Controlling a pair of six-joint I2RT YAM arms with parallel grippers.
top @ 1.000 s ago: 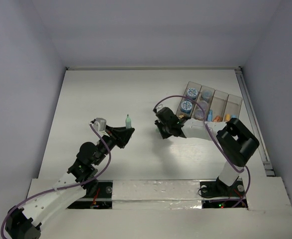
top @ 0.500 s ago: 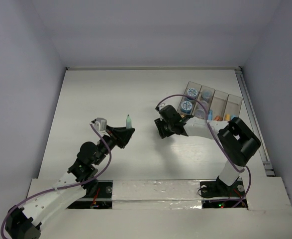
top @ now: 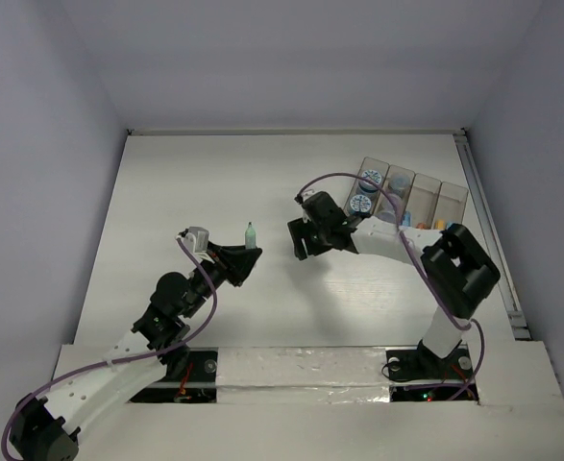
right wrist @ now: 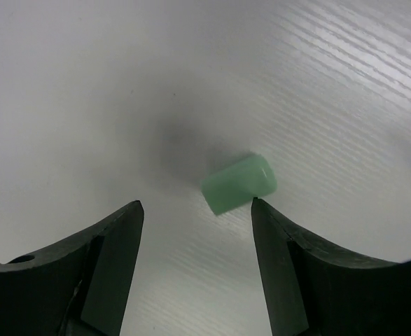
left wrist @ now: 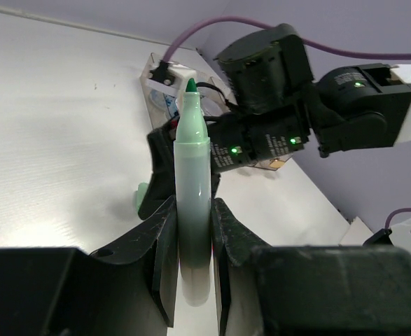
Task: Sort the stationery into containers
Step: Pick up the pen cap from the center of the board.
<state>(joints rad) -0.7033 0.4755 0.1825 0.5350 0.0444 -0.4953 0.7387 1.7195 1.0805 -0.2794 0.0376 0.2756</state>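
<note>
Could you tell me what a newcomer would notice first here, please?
The pale green marker stands upright, tip bare, clamped in the left tool left of centre. A matching green cap lies on the table beneath the open right tool. The clear organiser box sits at the far right.

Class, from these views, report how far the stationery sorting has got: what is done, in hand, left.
Done: round tubs and orange sticks sit in the organiser box. In hand: the left gripper grips an uncapped green marker. To do: its cap lies loose under the open right gripper.
</note>
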